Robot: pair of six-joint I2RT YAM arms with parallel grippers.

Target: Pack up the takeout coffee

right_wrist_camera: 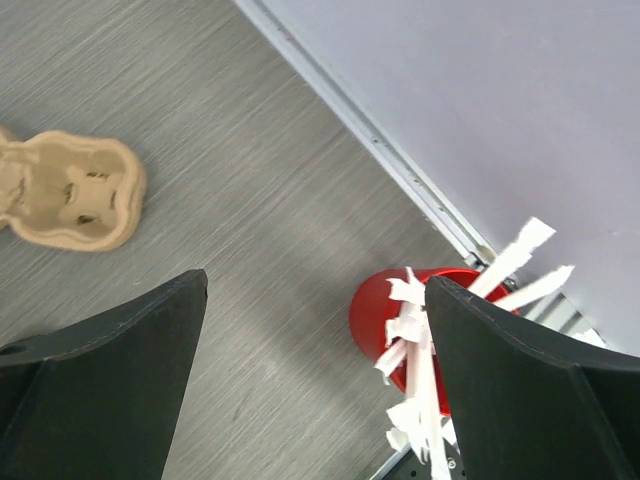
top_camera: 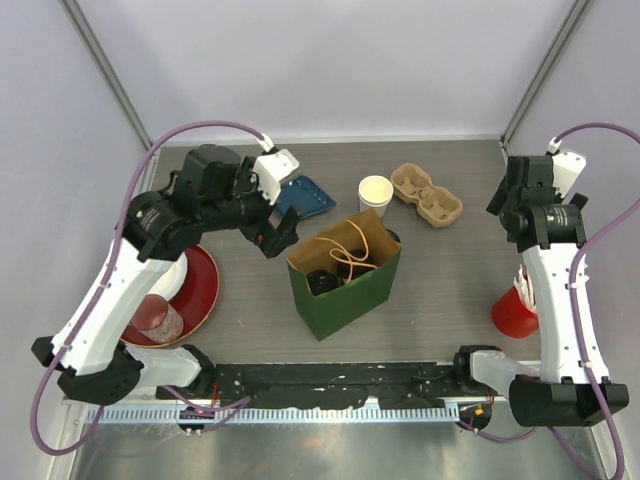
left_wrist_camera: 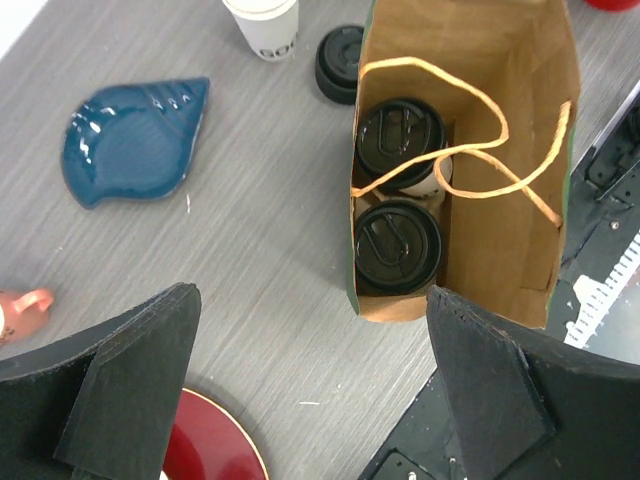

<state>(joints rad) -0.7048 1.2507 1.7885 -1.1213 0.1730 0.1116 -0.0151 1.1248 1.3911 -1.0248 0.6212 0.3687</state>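
Note:
Two takeout coffee cups with black lids [left_wrist_camera: 400, 135] [left_wrist_camera: 397, 245] stand side by side inside the green paper bag [top_camera: 350, 300], under its string handles. The bag's brown inside [left_wrist_camera: 500, 240] is open to the top. A third cream cup [top_camera: 376, 192] [left_wrist_camera: 262, 25] stands without a lid behind the bag, and a loose black lid [left_wrist_camera: 338, 62] lies beside the bag. My left gripper [top_camera: 277, 235] [left_wrist_camera: 310, 390] hovers open just left of the bag, holding nothing. My right gripper [top_camera: 512, 208] [right_wrist_camera: 315, 380] is open and empty above the table's right side.
A cardboard cup carrier [top_camera: 427, 194] [right_wrist_camera: 70, 190] lies at the back right. A blue leaf dish [top_camera: 305, 197] [left_wrist_camera: 130, 140] sits behind the left gripper. A red plate [top_camera: 200, 290] holding a small cup [top_camera: 155, 318] is at the left. A red cup of straws [top_camera: 513, 312] [right_wrist_camera: 400, 320] stands near the right arm.

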